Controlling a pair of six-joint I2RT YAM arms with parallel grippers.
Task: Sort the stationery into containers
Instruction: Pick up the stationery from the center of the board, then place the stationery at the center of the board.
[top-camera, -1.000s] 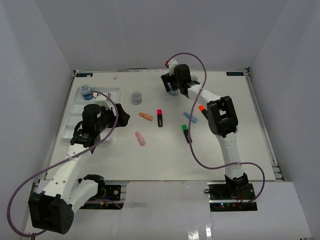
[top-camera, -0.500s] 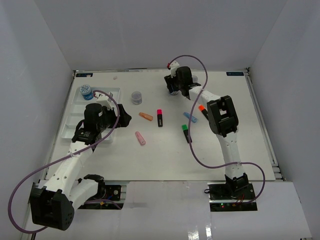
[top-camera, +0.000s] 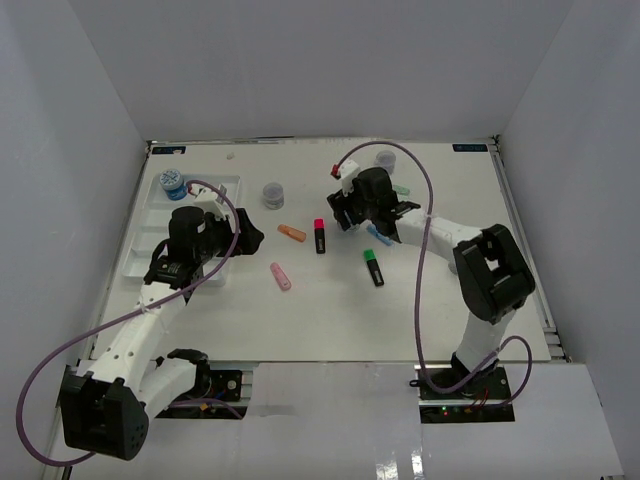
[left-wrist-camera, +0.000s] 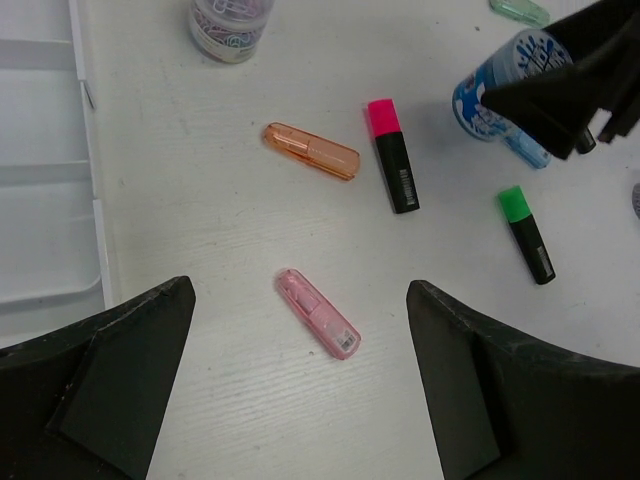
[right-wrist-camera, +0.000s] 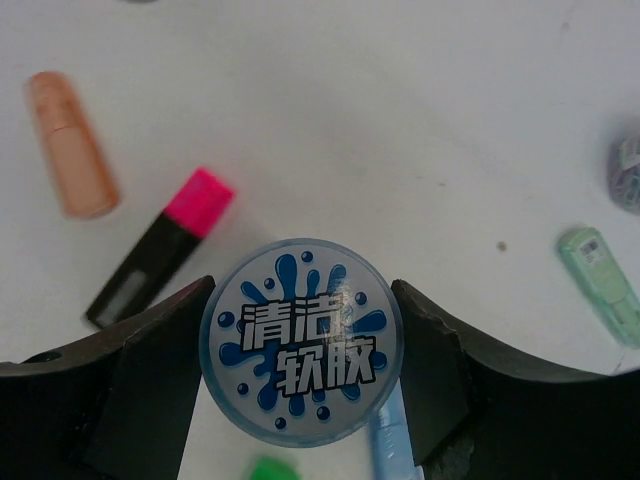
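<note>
Nearest the arm bases, a small pastel pink marker (top-camera: 280, 276) and a short black highlighter with a green cap (top-camera: 372, 266) lie loose on the white surface (top-camera: 330, 320), unsorted. Just beyond, the left gripper (left-wrist-camera: 300, 290) hovers by the right edge of the shallow white rectangular plastic tray (top-camera: 140, 250), its fingers spread wide with nothing between them. Farther on lie a black highlighter with a pink cap (top-camera: 319, 235) and a pastel orange marker (top-camera: 292, 233). To their right, the right gripper (top-camera: 347, 208) has its fingers clamped on a small round blue jar (right-wrist-camera: 300, 355) over the middle of the surface, well apart from the tray. Past that, a round grey jar (top-camera: 272, 194) and a pastel green marker (top-camera: 400, 189) wait outside too. Only a second blue jar (top-camera: 172, 183) sits in the tray, in a far compartment. By my reading the sorting has barely begun, with nearly every piece left to move.
</note>
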